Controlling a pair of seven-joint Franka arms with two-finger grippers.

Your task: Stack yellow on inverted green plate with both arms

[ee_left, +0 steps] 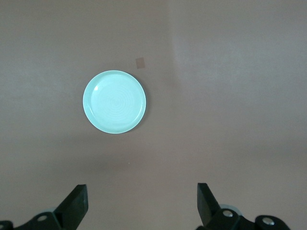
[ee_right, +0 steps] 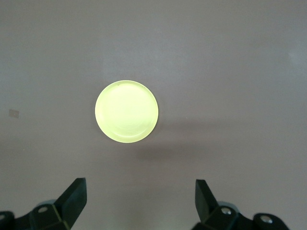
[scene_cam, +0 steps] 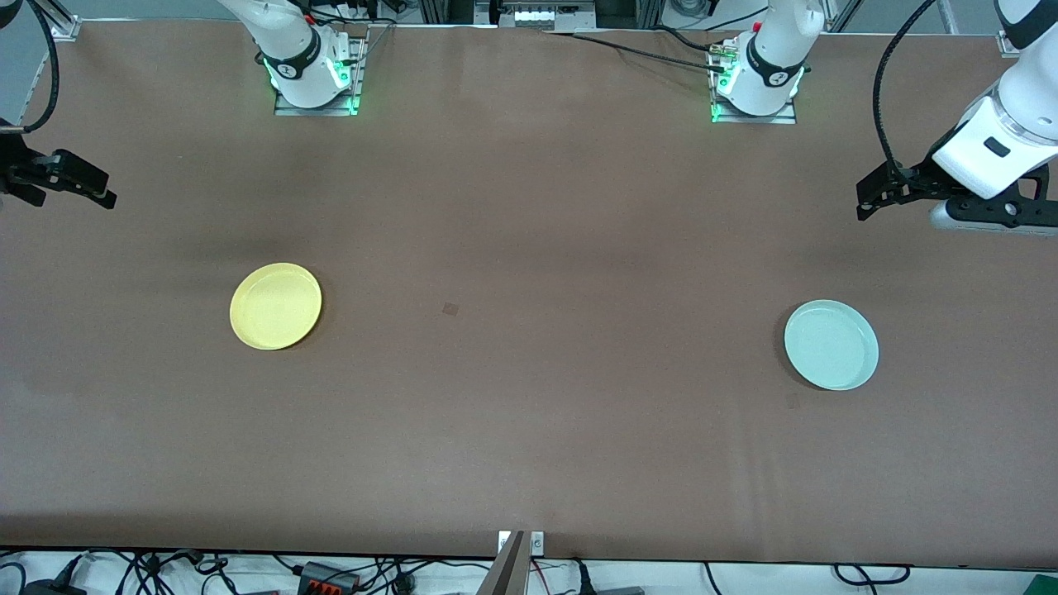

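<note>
The yellow plate (scene_cam: 275, 306) lies flat on the brown table (scene_cam: 529, 430) toward the right arm's end, hollow side up. It also shows in the right wrist view (ee_right: 126, 111). The green plate (scene_cam: 831, 344) lies flat toward the left arm's end, hollow side up, and also shows in the left wrist view (ee_left: 114, 101). My right gripper (scene_cam: 103, 192) (ee_right: 140, 196) hangs open and empty over the table's end by the yellow plate. My left gripper (scene_cam: 864, 198) (ee_left: 142, 199) hangs open and empty over the table near the green plate.
A small dark square mark (scene_cam: 450, 309) sits on the table between the plates. The arm bases (scene_cam: 314, 74) (scene_cam: 756, 83) stand at the table's edge farthest from the front camera. Cables lie off the near edge.
</note>
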